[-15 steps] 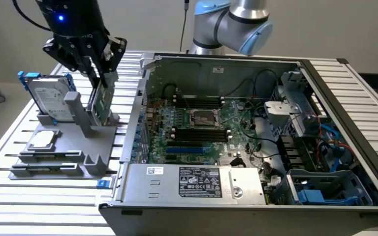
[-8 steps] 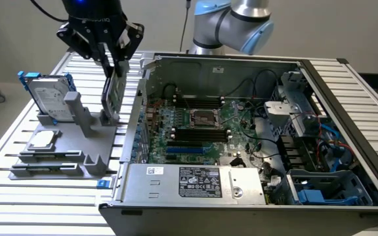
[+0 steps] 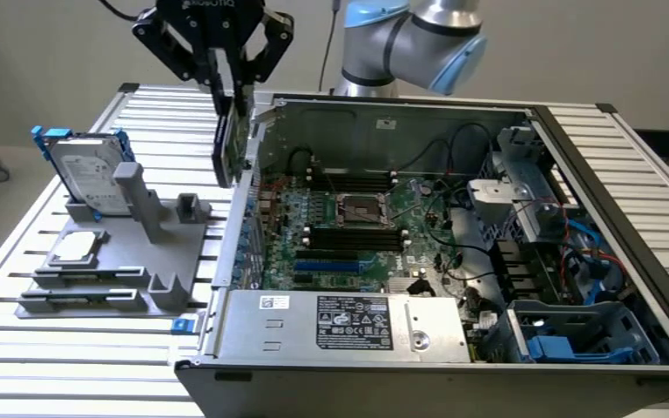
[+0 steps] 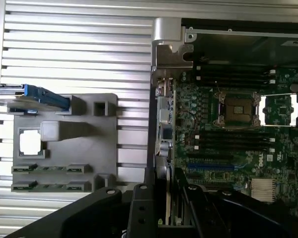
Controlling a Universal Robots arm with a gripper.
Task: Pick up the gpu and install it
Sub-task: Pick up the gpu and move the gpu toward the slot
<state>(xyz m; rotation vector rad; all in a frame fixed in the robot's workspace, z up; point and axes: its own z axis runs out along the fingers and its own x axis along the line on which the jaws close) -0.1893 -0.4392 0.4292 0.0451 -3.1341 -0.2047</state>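
While the gripper [image 3: 230,80] hangs over the edge of the open computer case [image 3: 613,218], its fingers [image 3: 216,74] are closed partway onto the top edge of the gpu [image 3: 233,144], pinching the thin card between them. The gpu hangs straight down from the fingertips, upright and edge-on, clear of everything beneath it. Its lower end sits just beside the top of the case's side wall, and seems to be slightly outside that wall, though the angle makes this hard to judge.

From the wrist, the gpu [image 4: 165,198] shows as a narrow strip running out from between the two dark fingers [image 4: 141,208]. Directly beneath the fingertips lies the case's wall with its rear ports. To one side of the fingers, inside the case, the green motherboard [image 4: 228,148] lies flat with its open processor socket [image 4: 237,110] and its long slots bare.

To the other side of the fingers, well apart from the case, a grey holder [image 3: 166,261] rests on the slatted table [image 3: 67,366]. It carries a silver hard drive [image 3: 84,174] in a blue frame, standing upright, and a small square processor chip [image 3: 77,248] lying flat in its recess.
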